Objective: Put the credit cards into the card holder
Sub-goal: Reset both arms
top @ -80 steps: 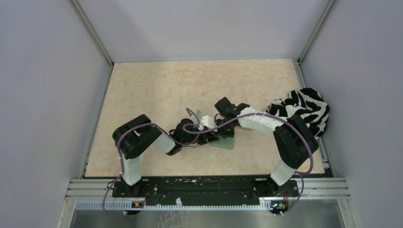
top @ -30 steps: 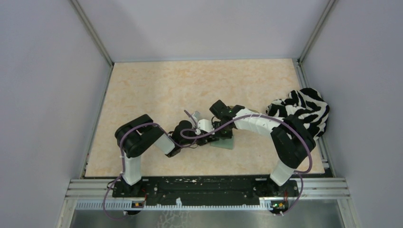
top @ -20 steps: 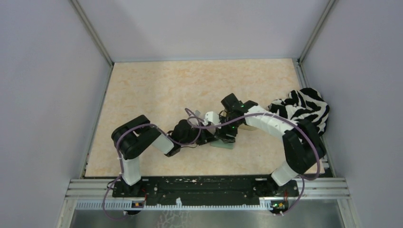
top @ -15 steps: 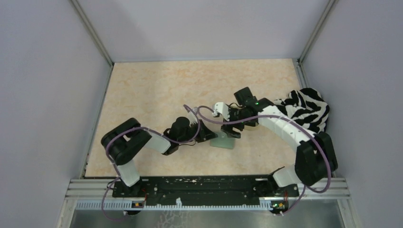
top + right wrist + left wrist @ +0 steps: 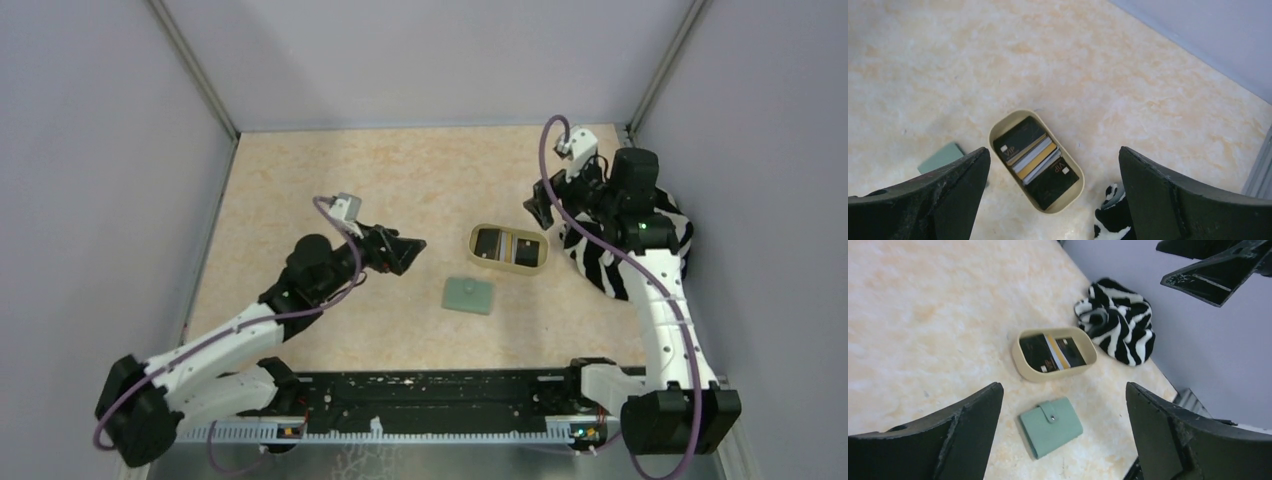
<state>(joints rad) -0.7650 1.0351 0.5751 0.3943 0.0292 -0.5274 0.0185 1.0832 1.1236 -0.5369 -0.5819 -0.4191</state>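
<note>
Credit cards (image 5: pixel 1034 161) are gathered for picking in a tray (image 5: pixel 996 131) below the wide-open right gripper (image 5: pixel 541 210), the closed card holder (image 5: pixel 1050 426) below the wide-open left gripper (image 5: pixel 402 255).

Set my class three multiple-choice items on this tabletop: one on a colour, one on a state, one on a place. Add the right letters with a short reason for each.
1. The cloth is: A plain red; B black and white striped; C plain blue.
2. The card holder is: A folded shut; B spread open; C standing on edge.
3. The credit cards lie: A in the card holder; B on the cloth; C in the tan tray.

Answers:
1 B: zebra-like stripes show in the left wrist view.
2 A: it lies flat with its tab across the cover and no inside showing.
3 C: they sit together inside the tray's rim, apart from the card holder.
</note>
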